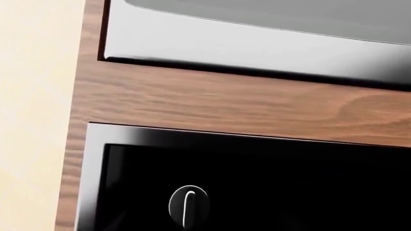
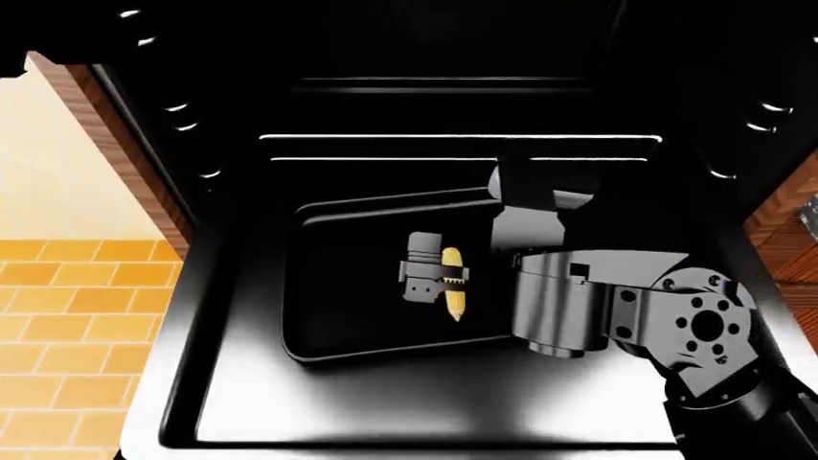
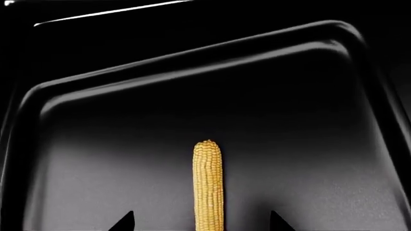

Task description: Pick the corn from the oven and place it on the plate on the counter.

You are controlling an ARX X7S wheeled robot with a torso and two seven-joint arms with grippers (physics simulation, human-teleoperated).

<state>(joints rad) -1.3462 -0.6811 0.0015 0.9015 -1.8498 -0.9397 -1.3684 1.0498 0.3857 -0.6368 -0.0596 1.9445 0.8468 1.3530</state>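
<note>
The right gripper [image 2: 435, 269], open, straddles the corn [image 2: 451, 283], hiding its middle; left gripper unseen.

I see an orange-tiled floor [image 2: 52, 326] under a cream wall [image 2: 57, 158] at my left, reddish wood cabinet panelling [image 1: 212, 98] with visible grain, and a glossy grey appliance front [image 1: 257, 33] catching soft light above that wood.

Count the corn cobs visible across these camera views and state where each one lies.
1. The corn lies on the black baking tray inside the oven, between the right tool fingers. None hidden that I can tell.
</note>
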